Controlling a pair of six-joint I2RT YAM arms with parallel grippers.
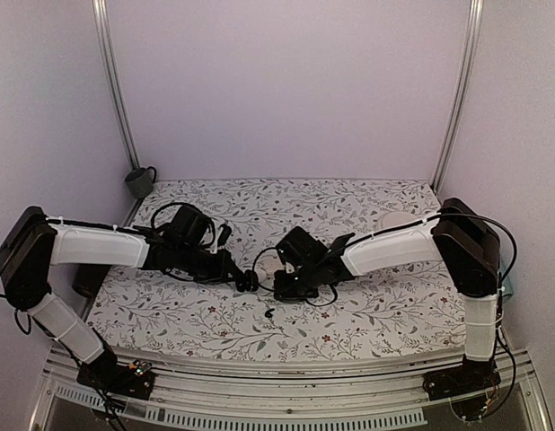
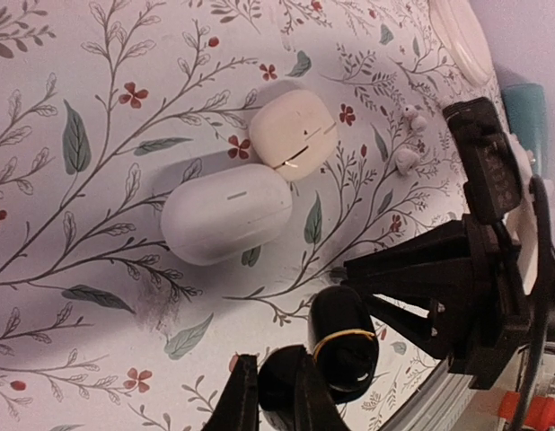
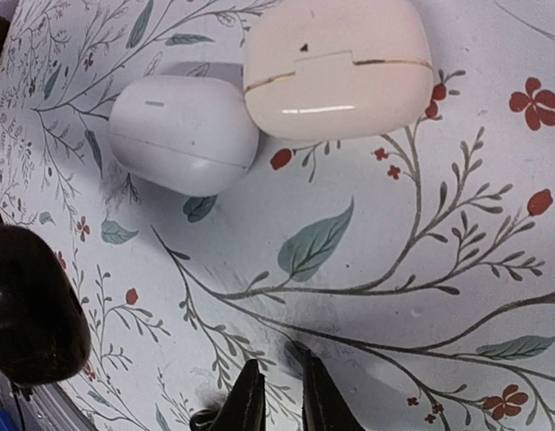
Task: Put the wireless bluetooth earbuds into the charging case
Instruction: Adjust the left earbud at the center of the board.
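Note:
The black charging case (image 2: 345, 346) is held open above the flowered table, with a thin gold line round its edge. My left gripper (image 2: 276, 404) is shut on its dark near half (image 2: 282, 382). The case also shows at the left edge of the right wrist view (image 3: 26, 310). My right gripper (image 3: 282, 395) hovers just beside the case, its jaws almost together, with a small dark blob (image 3: 294, 352) at the tips that looks like an earbud. In the top view both grippers, left (image 1: 246, 280) and right (image 1: 286, 287), meet mid-table. A second tiny black earbud (image 1: 269, 312) lies just in front of them.
A white oval case (image 2: 225, 211) and a cream oval case (image 2: 294, 135) lie side by side beyond the grippers. Two small white earbuds (image 2: 406, 135) and a white round dish (image 2: 462, 40) are further off. A grey cup (image 1: 140, 181) stands at the back left.

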